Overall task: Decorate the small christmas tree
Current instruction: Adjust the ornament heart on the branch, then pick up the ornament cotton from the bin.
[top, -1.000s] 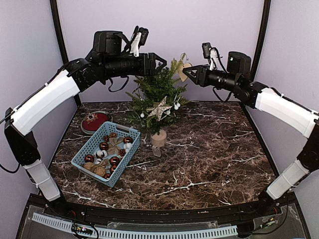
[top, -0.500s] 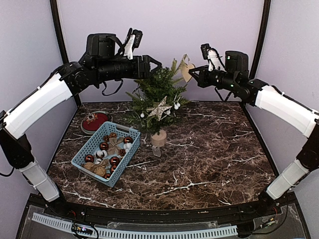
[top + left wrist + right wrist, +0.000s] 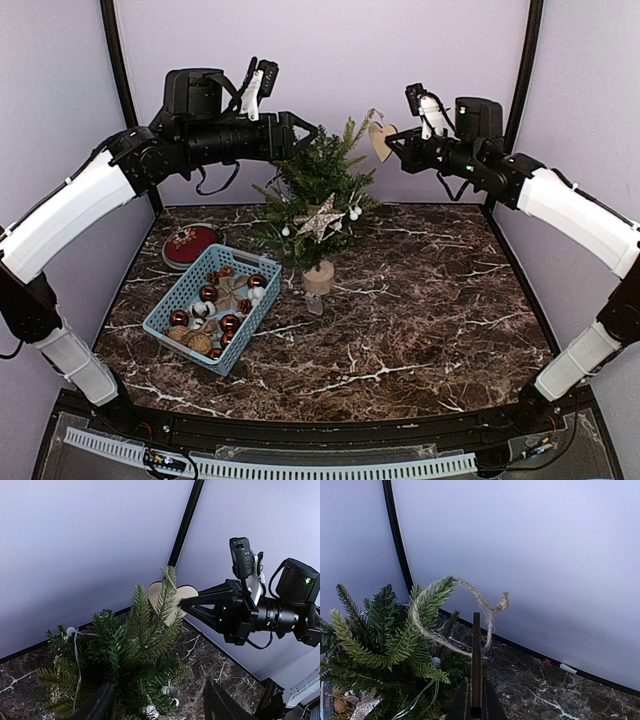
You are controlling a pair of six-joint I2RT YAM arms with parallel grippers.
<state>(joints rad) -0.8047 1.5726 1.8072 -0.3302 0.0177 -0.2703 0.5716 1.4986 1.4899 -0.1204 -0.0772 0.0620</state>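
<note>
Right gripper (image 3: 391, 147) has drawn back, pinching flat wooden heart (image 3: 381, 140).

Left jaws apart, right jaws pinched — arms (image 3: 80, 205) (image 3: 575, 215) high.

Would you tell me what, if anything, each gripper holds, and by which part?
Right gripper: the wooden heart, pinched by its edge, not its twine. Left gripper: nothing.
</note>
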